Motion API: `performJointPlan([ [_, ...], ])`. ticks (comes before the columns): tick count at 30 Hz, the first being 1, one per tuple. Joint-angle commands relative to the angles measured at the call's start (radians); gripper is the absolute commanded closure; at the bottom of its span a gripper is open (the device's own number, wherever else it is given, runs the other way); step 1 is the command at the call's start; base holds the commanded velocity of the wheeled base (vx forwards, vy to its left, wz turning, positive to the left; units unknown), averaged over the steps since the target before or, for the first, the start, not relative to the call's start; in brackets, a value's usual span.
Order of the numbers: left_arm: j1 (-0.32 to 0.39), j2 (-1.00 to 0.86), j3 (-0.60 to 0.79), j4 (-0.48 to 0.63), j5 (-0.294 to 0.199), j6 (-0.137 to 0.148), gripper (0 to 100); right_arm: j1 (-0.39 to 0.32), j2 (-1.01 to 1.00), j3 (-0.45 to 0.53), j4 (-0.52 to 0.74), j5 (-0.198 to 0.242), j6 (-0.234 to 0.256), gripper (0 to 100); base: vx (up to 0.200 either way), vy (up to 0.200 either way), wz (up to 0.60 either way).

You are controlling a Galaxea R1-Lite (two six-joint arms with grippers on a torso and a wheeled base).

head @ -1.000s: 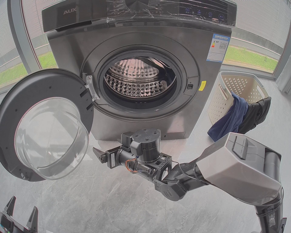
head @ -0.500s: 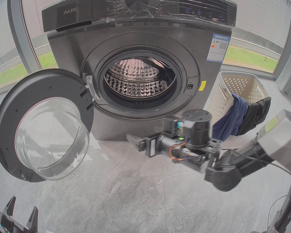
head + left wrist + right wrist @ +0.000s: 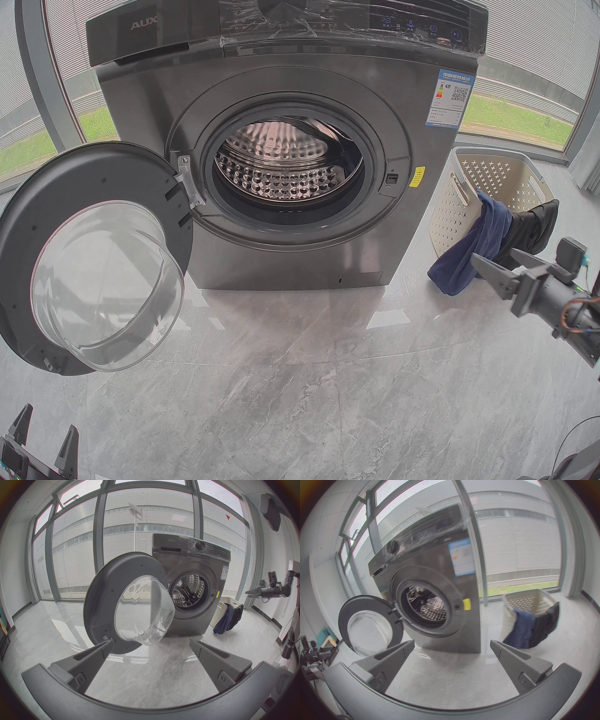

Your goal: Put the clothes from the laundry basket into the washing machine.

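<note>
While drum of washing machine is showing no clothes, nothing is looking loaded yet: blue garment and black garment are hanging over laundry basket rim. Right end effector is moving, still short of them, spread wide, empty; left end effector is sitting low, likewise spread.

From up on the head, one camera looks down, close, onto the grey front-loading washing machine and perforated beige plastic laundry basket. The left wrist camera sits low, well back, machine far ahead of the left gripper. The right wrist camera shares both, nearer, out ahead of the right gripper
</note>
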Motion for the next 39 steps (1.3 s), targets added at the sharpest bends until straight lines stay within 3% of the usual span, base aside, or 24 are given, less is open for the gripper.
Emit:
performJointPlan([
  [1, 0.0, -0.015, 0.015, 0.0, 0.001, 0.0, 0, -0.255, -0.463, 0.305, 0.01, 0.022, -0.028, 0, 0.0, 0.0, 0.0],
  [5, 0.0, -0.015, 0.015, 0.0, 0.001, 0.0, 0, -0.332, -0.578, 0.394, 0.036, 0.063, -0.049, 0, 0.0, 0.0, 0.0],
  [10, 0.0, -0.015, 0.015, 0.0, 0.001, 0.0, 0, -0.43, -0.77, 0.394, 0.25, 0.131, -0.058, 0, 0.0, 0.0, 0.0],
  [11, 0.0, -0.015, 0.015, 0.0, 0.001, 0.0, 0, -0.458, -0.862, 0.394, 0.377, 0.163, -0.058, 0, 0.0, 0.0, 0.0],
  [16, 0.0, -0.015, 0.015, 0.0, 0.001, 0.0, 0, -0.475, -1.103, 0.394, 0.659, 0.193, -0.06, 0, 0.0, 0.0, 0.0],
  [21, 0.0, -0.015, 0.015, 0.0, 0.001, 0.0, 0, -0.444, -1.267, 0.393, 0.842, 0.305, -0.074, 0, 0.0, 0.0, 0.0],
  [24, 0.0, -0.015, 0.015, 0.0, 0.001, 0.0, 0, -0.422, -1.274, 0.39, 0.849, 0.304, -0.077, 0, 0.0, 0.0, 0.0],
  [28, 0.0, -0.015, 0.015, 0.0, 0.001, 0.0, 0, -0.424, -1.279, 0.382, 0.865, 0.266, -0.083, 0, 0.0, 0.0, 0.0],
  [29, 0.0, -0.015, 0.015, 0.0, 0.001, 0.0, 0, -0.421, -1.281, 0.382, 0.869, 0.207, -0.101, 0, 0.0, 0.0, 0.0],
  [30, 0.0, -0.015, 0.015, 0.0, 0.001, 0.0, 0, -0.412, -1.291, 0.376, 0.888, 0.095, -0.14, 0, 0.0, 0.0, 0.0],
  [31, 0.0, -0.015, 0.015, 0.0, 0.001, 0.0, 0, -0.412, -1.296, 0.368, 0.902, 0.046, -0.155, 0, 0.0, 0.0, 0.0],
  [32, 0.0, -0.015, 0.015, 0.0, 0.001, 0.0, 0, -0.415, -1.294, 0.364, 0.911, 0.031, -0.157, 0, 0.0, 0.0, 0.0],
  [37, 0.0, -0.015, 0.015, 0.0, 0.001, 0.0, 0, -0.412, -1.297, 0.367, 0.911, 0.039, -0.127, 0, 0.0, 0.0, 0.0],
  [38, 0.0, -0.015, 0.015, 0.0, 0.001, 0.0, 0, -0.412, -1.296, 0.393, 0.902, 0.095, -0.103, 0, 0.0, 0.0, 0.0],
  [39, 0.0, -0.015, 0.015, 0.0, 0.001, -0.002, 0, -0.412, -1.294, 0.394, 0.898, 0.115, -0.109, 0, 0.0, 0.0, 0.0],
])
